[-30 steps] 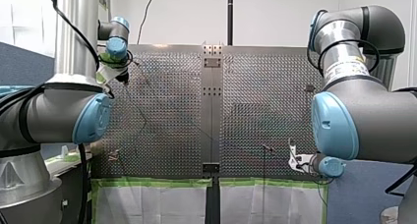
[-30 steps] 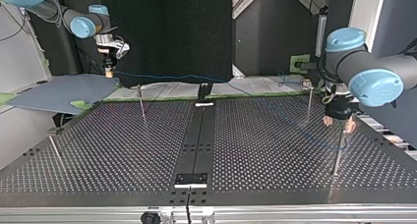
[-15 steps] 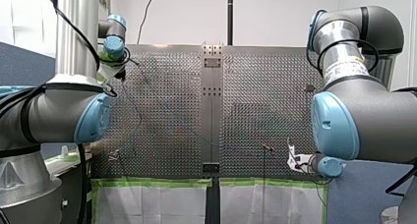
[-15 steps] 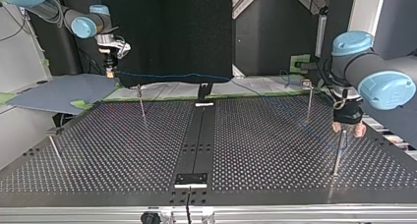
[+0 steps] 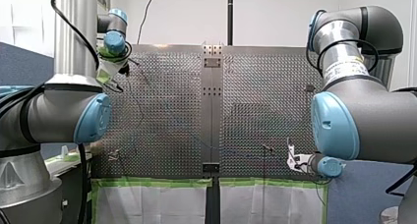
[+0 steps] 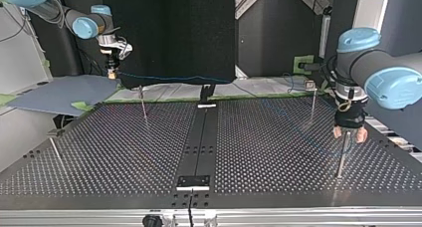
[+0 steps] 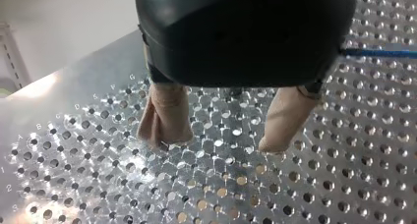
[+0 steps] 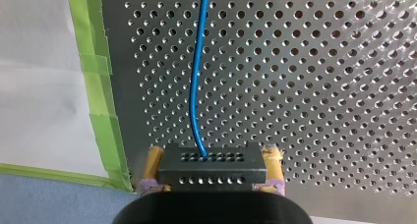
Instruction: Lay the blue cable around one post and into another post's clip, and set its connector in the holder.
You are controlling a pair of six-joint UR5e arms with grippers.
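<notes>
The blue cable [image 8: 196, 81] runs ahead from a black connector [image 8: 211, 171], on which my right gripper [image 8: 212, 155] is shut with its yellow pads. In the top view my right gripper [image 6: 112, 71] hangs at the far left, off the table, and the cable [image 6: 174, 79] stretches from it along the back edge, then crosses the board [image 6: 308, 137] toward the right. My left gripper [image 6: 350, 133] is open, its beige pads [image 7: 164, 121] holding nothing, and hangs just over the top of a thin post [image 6: 341, 157]. The cable [image 7: 378, 53] passes beside it.
Thin posts stand on the perforated table [image 6: 124, 152]: one at back left [image 6: 143, 106], one at back right [image 6: 312, 105], one near the left edge [image 6: 55, 155]. A black centre strip carries a plate near the front [image 6: 194, 182]. Green tape [image 8: 101, 86] lines the table's edge.
My left gripper has moved a little, in the top view, to the right and toward the camera. My right gripper has stayed in place with the connector.
</notes>
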